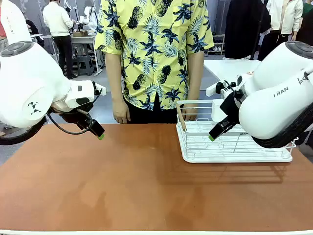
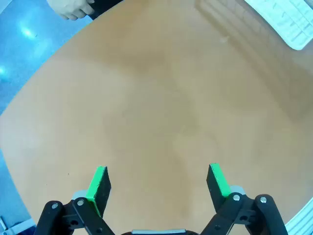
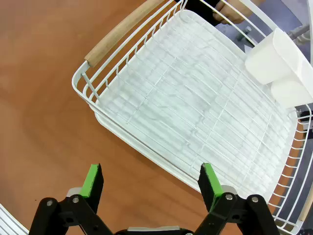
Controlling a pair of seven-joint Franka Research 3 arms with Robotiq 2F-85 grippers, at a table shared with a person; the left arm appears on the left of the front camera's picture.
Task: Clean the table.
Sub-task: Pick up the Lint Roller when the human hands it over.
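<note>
The reddish-brown surface (image 1: 146, 181) is seen stretched across the foreground. The left end effector (image 2: 159, 178) is held spread above its bare top, the right end effector (image 3: 151, 176) spread at the edge of a white dish rack (image 3: 195, 112).

This looks like a large lab or demonstration hall. White robot arms (image 1: 29, 88) flank the table (image 1: 146, 186), and behind it other people (image 1: 57, 22) stand at a further workbench (image 1: 83, 39) on a grey floor (image 1: 105, 105).
</note>
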